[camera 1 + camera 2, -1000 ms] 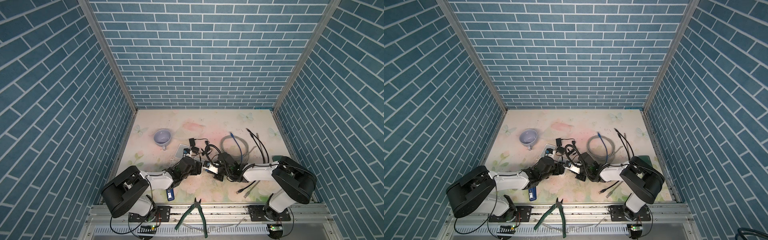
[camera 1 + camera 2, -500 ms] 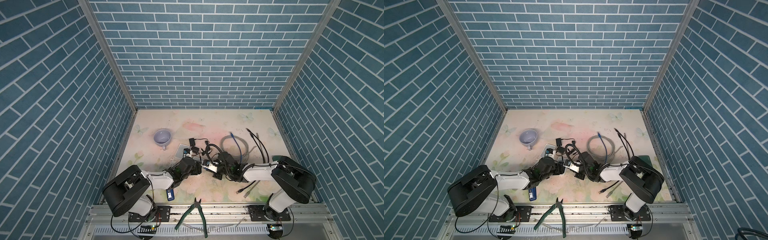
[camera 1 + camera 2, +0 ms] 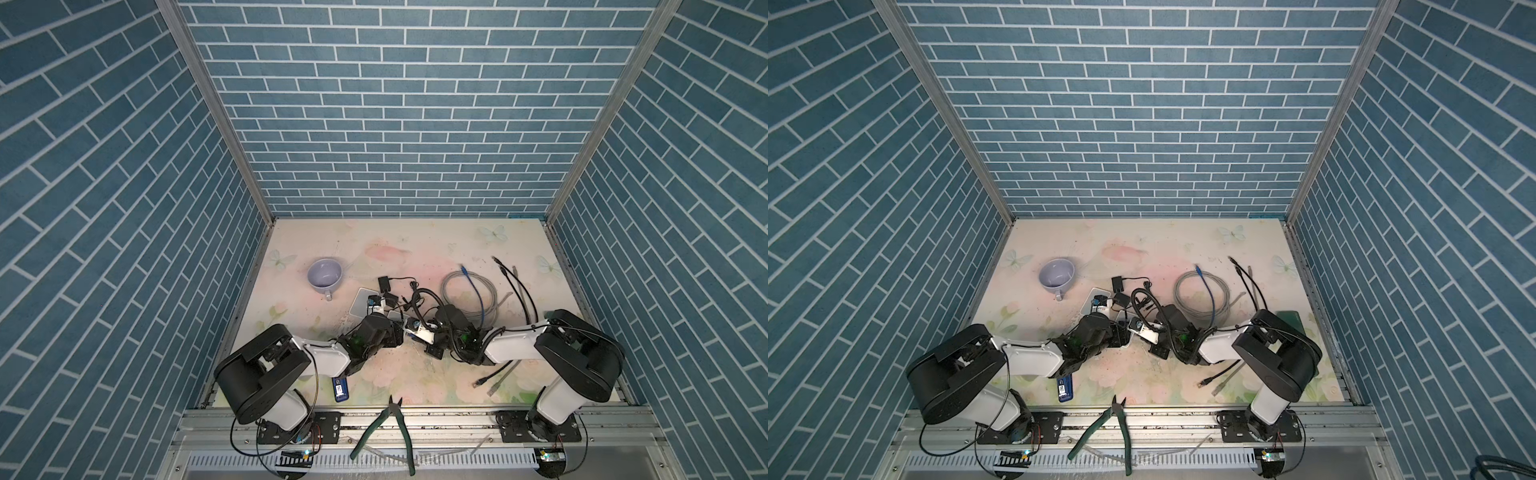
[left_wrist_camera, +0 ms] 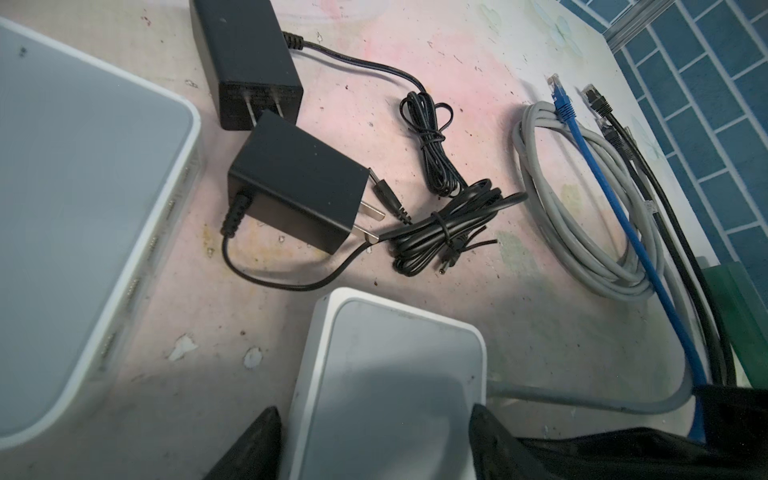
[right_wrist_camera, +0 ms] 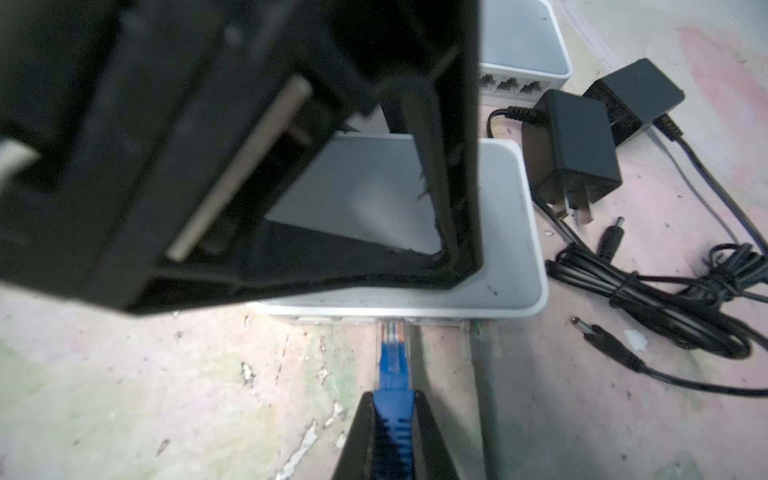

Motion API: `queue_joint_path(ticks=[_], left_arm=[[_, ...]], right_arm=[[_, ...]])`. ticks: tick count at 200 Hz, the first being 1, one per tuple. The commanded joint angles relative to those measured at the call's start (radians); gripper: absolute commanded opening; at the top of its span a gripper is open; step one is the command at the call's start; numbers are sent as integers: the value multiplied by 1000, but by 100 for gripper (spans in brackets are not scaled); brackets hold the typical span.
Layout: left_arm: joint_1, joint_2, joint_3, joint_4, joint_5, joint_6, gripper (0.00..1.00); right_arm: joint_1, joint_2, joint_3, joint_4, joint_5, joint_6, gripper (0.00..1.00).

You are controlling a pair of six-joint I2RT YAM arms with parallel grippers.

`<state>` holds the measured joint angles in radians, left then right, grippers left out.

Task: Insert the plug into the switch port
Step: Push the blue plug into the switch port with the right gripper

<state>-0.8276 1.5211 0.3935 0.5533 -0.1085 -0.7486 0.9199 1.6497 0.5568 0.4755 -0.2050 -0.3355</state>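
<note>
**Plug at the mouth of the port: right arm carries, left arm braces**

We begin at the right gripper (image 5: 392, 400). Its jaws are pinched on the blue boot of the plug (image 5: 392, 361), so the task's thing is in hand and off the table. The plug's long axis runs straight out from the fingertips. It looks square to the port face (image 5: 436, 321) of the switch (image 5: 511, 232), which lies directly ahead of the hand. The clear tip meets that face; we cannot tell whether it has entered the port. We judge that the coming move turns on this single line: a push along the plug's own axis, with no sideways drift.

The left gripper (image 4: 372, 409) stands spread astride the same switch. One of its fingers (image 4: 257, 449) appears to leave a thin dark gap beside the casing, so we read it as bracketing rather than clamping. The right arm is the nearer one to the plug, the left to the switch body.

Counted outward, we see:
- two switches, the second switch (image 4: 83, 208) lying apart
- two power adapters (image 4: 299, 187), each with a bundled black lead
- one grey coil (image 4: 582, 232)
- one blue cable (image 4: 602, 199)
- two black leads (image 3: 519, 291)
- one cup (image 3: 325, 274)
- one pair of pliers (image 3: 386, 424)
</note>
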Motion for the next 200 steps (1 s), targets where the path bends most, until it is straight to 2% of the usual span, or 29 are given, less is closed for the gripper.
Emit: queue_joint_path(ticks=[1, 51, 84, 168, 200], left_arm=[[-16, 39, -8, -56, 101, -15, 72], [-16, 63, 6, -77, 113, -12, 71], [-18, 86, 49, -155, 124, 0, 70], [-18, 138, 95, -210, 161, 9, 70], [-18, 150, 108, -222, 175, 12, 70]], right_arm=[[7, -15, -1, 142, -32, 52, 0], [7, -39, 31, 89, -29, 29, 0], [7, -46, 60, 24, 7, 3, 0], [7, -82, 65, 49, 92, 9, 0], [7, -96, 57, 81, 76, 2, 0]])
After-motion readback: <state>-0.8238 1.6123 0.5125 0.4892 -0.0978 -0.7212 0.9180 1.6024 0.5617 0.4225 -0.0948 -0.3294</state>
